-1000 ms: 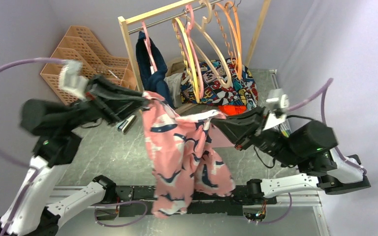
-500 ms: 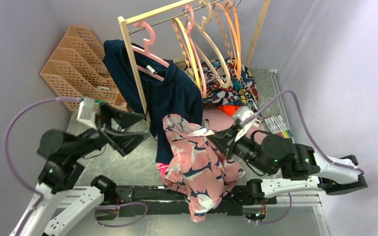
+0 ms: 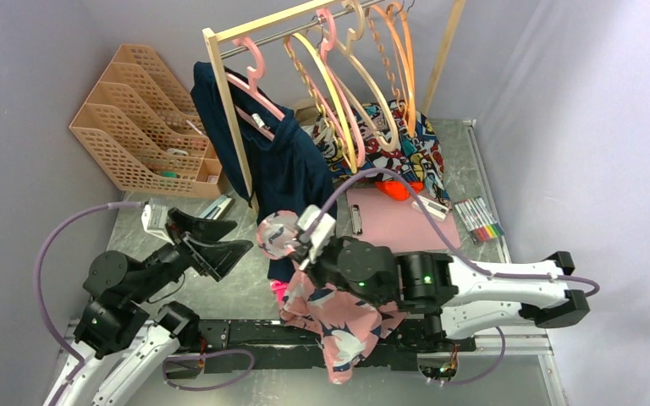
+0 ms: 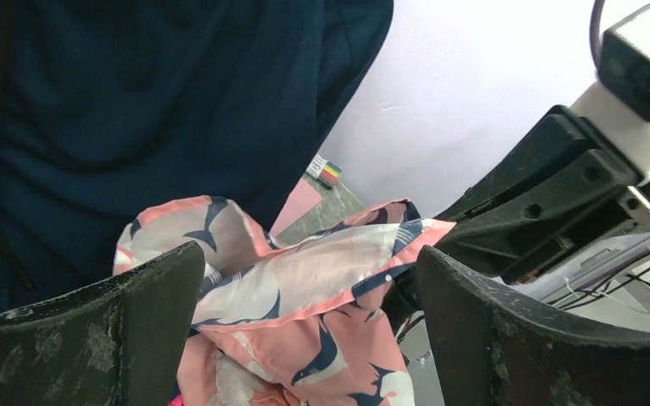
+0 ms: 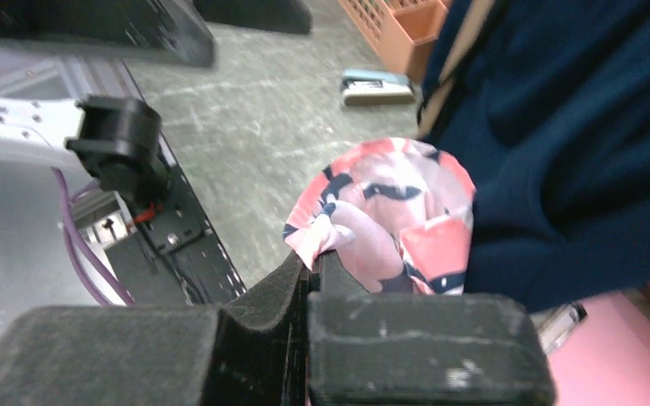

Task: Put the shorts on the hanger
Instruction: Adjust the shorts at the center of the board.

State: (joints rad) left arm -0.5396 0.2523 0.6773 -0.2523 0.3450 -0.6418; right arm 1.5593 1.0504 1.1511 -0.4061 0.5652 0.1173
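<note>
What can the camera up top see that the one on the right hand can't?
Only the top camera shows the hanging rail with the yellow hanger on it, nothing draped over it yet, plus the markers. Only the right wrist camera shows the right gripper pinched shut on an edge of the shorts; from above, the arm hides that grip. Both show the shorts, the navy garment beside them and the grey table.
</note>
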